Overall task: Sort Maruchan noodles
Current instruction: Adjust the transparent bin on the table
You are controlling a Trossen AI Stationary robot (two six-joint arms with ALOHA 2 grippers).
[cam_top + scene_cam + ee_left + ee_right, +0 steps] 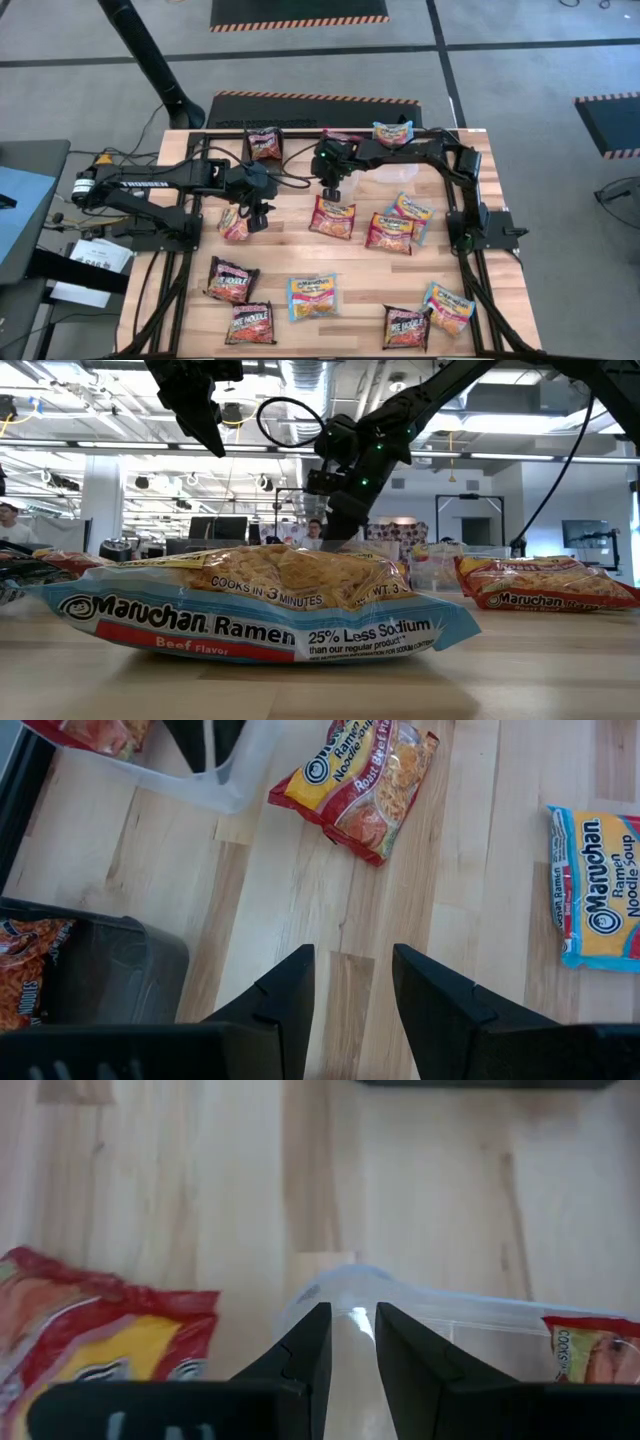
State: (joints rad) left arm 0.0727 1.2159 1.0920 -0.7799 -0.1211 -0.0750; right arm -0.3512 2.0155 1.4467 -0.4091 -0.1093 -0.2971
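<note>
Several Maruchan packets lie flat on the wooden table: dark ones point(232, 280), light blue ones point(312, 297) and red-yellow ones point(332, 217). One light blue packet point(270, 615) fills the low view. My left gripper point(352, 995) is open and hovers over bare wood beside a black bin point(110, 970) that holds an orange packet point(18, 975). My right gripper point(352, 1330) is at the corner of a clear bin point(395, 172), which holds a packet point(600, 1352). My right gripper is part open and empty above the clear bin's corner rim point(350, 1285). It comes from above, pointing down. The bin stands on the table.
A red-yellow packet point(360, 780) lies just beside the clear bin's corner. Black frame rails point(190, 190) run along the table's left and right sides. Bare wood shows in the middle point(290, 250). More packets sit at the far edge point(264, 143).
</note>
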